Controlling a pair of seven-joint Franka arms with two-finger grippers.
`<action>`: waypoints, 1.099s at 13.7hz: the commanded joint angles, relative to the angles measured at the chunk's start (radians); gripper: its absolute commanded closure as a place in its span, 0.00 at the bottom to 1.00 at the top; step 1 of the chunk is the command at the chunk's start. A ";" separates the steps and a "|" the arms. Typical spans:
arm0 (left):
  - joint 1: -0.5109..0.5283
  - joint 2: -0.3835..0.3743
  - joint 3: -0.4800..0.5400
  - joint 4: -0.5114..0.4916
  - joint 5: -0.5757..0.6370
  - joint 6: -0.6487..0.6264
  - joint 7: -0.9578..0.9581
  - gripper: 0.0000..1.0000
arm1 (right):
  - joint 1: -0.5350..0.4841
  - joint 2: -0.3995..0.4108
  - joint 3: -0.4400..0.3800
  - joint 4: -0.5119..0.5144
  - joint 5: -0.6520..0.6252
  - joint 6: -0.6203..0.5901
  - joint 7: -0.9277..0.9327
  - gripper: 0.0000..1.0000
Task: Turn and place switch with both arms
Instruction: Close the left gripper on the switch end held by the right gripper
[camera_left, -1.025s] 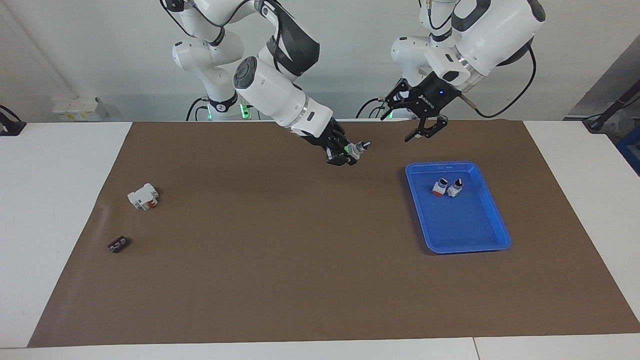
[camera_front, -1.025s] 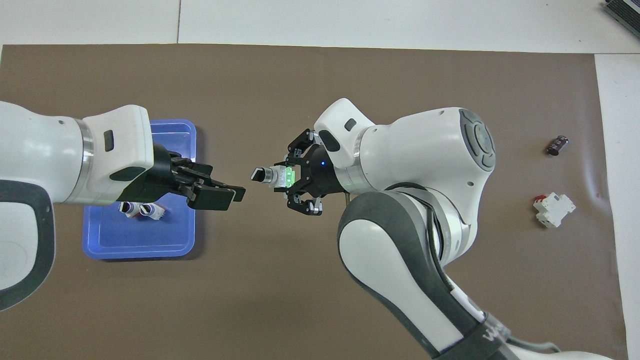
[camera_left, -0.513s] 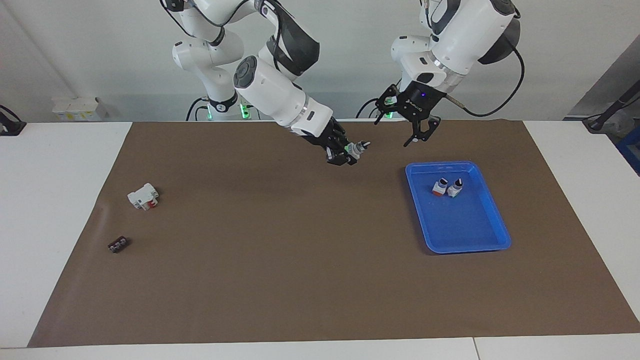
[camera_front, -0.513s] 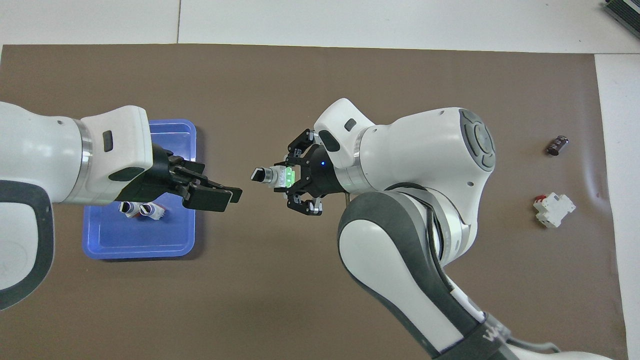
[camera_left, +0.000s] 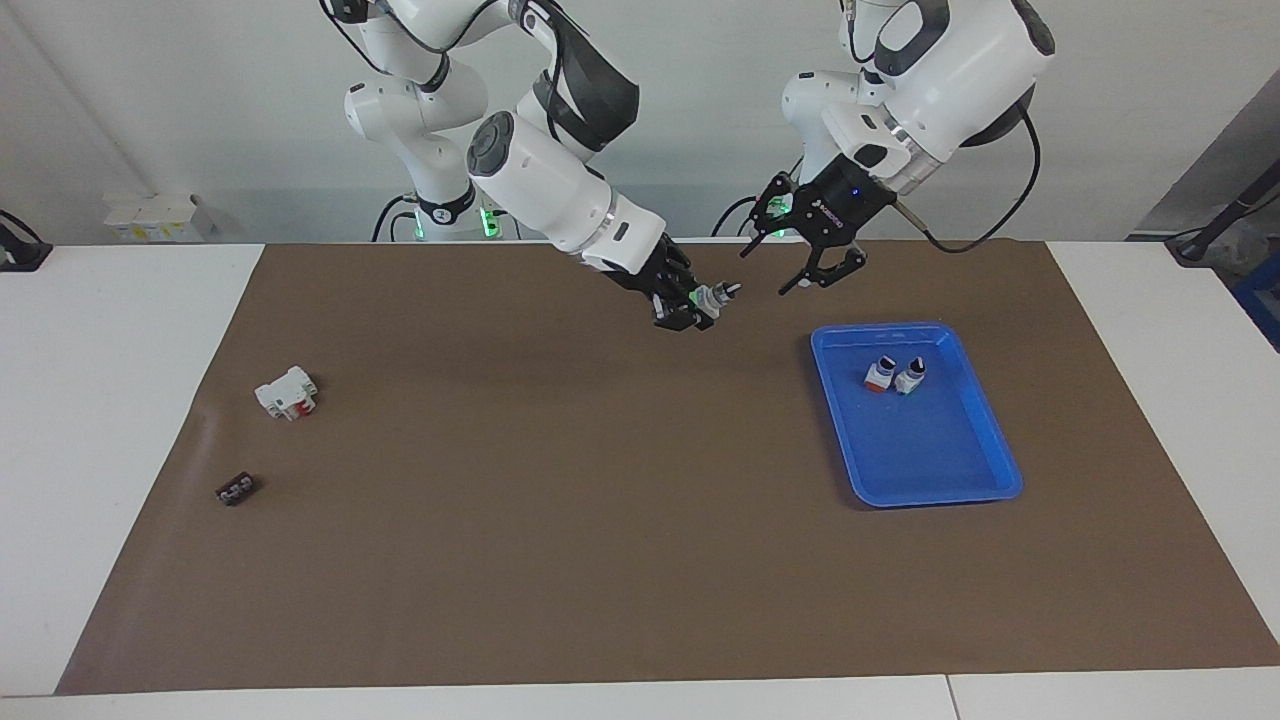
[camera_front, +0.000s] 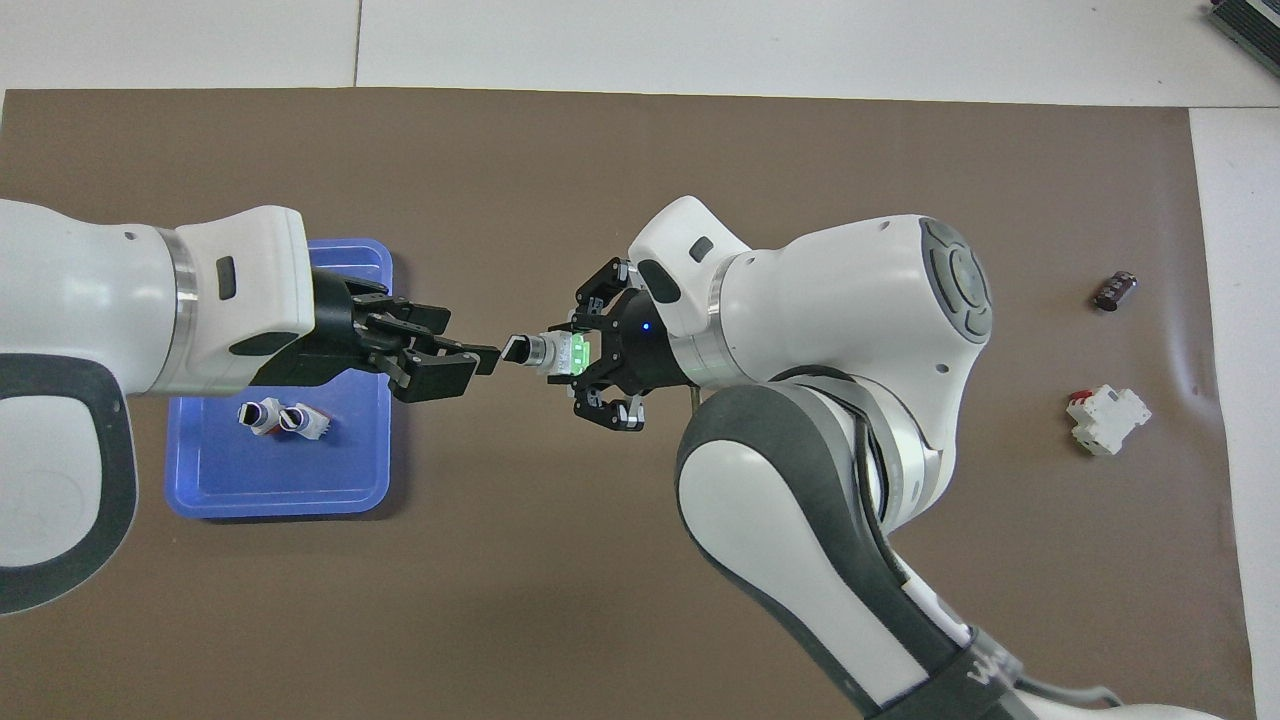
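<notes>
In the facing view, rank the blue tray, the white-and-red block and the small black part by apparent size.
1. Blue tray.
2. White-and-red block.
3. Small black part, clearly smallest although it lies closer to this camera than the block.

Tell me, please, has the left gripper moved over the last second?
Yes. The left gripper has shifted away from the blue tray toward the switch held by the right gripper, nearly reaching its knob.
</notes>
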 joint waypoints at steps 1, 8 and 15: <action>0.006 0.020 -0.003 -0.014 -0.035 0.033 0.057 0.37 | -0.002 -0.019 0.006 -0.020 -0.008 0.015 0.030 1.00; -0.012 0.024 -0.011 -0.009 -0.041 -0.032 0.074 0.55 | -0.002 -0.023 0.008 -0.024 -0.014 0.015 0.030 1.00; -0.014 0.013 -0.014 -0.017 -0.050 -0.036 0.050 0.61 | -0.001 -0.023 0.006 -0.024 -0.016 0.015 0.030 1.00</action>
